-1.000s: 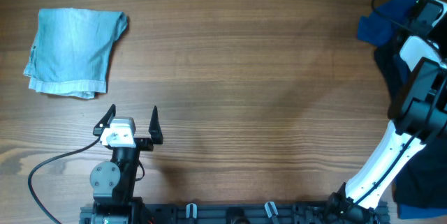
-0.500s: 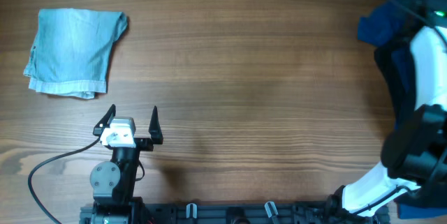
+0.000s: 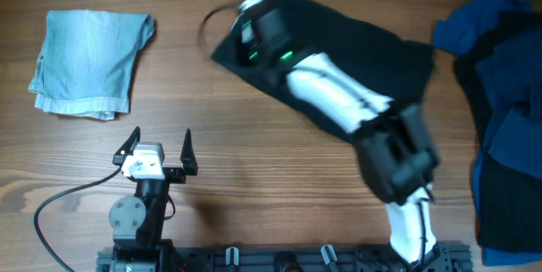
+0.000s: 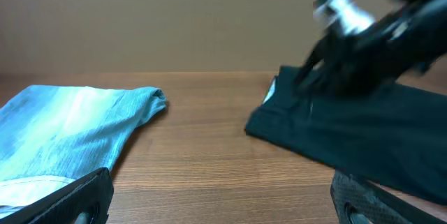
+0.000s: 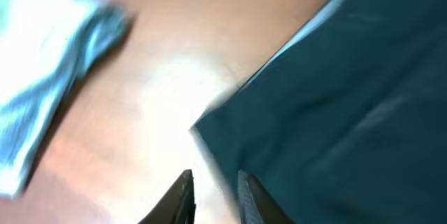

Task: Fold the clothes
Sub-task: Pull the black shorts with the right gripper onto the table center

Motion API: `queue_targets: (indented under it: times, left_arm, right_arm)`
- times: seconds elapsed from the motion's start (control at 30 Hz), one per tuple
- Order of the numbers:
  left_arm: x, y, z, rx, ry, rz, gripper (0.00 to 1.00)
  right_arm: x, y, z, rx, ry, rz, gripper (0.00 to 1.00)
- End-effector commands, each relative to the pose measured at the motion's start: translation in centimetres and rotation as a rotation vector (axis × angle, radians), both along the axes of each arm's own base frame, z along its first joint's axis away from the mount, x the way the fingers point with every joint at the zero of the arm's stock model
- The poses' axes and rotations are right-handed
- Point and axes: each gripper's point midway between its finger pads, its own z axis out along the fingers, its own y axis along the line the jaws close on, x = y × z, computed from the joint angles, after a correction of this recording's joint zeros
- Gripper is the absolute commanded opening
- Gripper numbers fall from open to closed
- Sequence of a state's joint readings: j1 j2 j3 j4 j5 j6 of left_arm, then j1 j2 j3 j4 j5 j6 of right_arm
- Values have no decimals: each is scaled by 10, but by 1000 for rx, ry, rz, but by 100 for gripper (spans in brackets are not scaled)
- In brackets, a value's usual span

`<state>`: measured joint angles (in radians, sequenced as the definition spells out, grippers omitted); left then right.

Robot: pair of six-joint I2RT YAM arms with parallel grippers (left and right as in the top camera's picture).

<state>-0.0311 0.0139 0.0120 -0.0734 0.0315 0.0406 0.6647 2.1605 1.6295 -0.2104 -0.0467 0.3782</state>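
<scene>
We saw right gripper (image 5: 213,196) moving empty above dark garment (image 3: 381,47); left gripper (image 3: 161,136) gaped open, near edge; folded light-blue cloth (image 3: 89,60) far-left corner.

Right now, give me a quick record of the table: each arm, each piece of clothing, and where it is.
left gripper: open, holding nothing, parked near the front edge of the table
right gripper: motion-blurred, fingers nearly closed, holding nothing, above the dark garment
dark garment: spread out mid-table, partly under the right arm
light blue cloth: folded, far left
blue pile: unfolded, right edge
</scene>
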Motion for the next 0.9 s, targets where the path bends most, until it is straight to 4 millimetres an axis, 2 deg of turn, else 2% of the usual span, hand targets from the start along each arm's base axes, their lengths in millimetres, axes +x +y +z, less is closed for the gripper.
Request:
queue_targets:
  times: [0.0, 0.07, 0.1, 0.13, 0.2, 0.3, 0.4, 0.47, 0.53, 0.67, 0.87]
  left_arm:
    - [0, -4, -2, 10, -1, -21, 100]
    - [0, -4, -2, 10, -1, -21, 100]
    - [0, -4, -2, 10, -1, -21, 100]
    - [0, -4, -2, 10, -1, -21, 100]
    - [0, -4, -2, 10, -1, -21, 100]
    - [0, -4, -2, 10, -1, -21, 100]
    - [0, -4, -2, 10, -1, -21, 100]
    - [0, -4, -2, 10, -1, -21, 100]
    - [0, -4, -2, 10, -1, -21, 100]
    - [0, -4, -2, 10, -1, -21, 100]
    - [0, -4, -2, 10, -1, -21, 100]
  right_arm:
    - [-11, 32, 12, -70, -153, 131, 32]
    - [-10, 34, 28, -63, -192, 145, 49]
    - [-7, 29, 38, -55, -201, 135, 63]
    - [-6, 23, 46, -53, -201, 126, 63]
    - [0, -5, 65, -60, -179, 77, 63]
    - [10, -49, 72, -97, -133, 6, 58]
    - [19, -107, 68, -110, -21, -132, 51]
    - [22, -157, 60, -120, 78, -248, 51]
    - [21, -199, 50, -154, 154, -324, 63]
    - [10, -276, 31, -221, 295, -439, 80]
    - [-10, -360, 18, -238, 439, -602, 91]
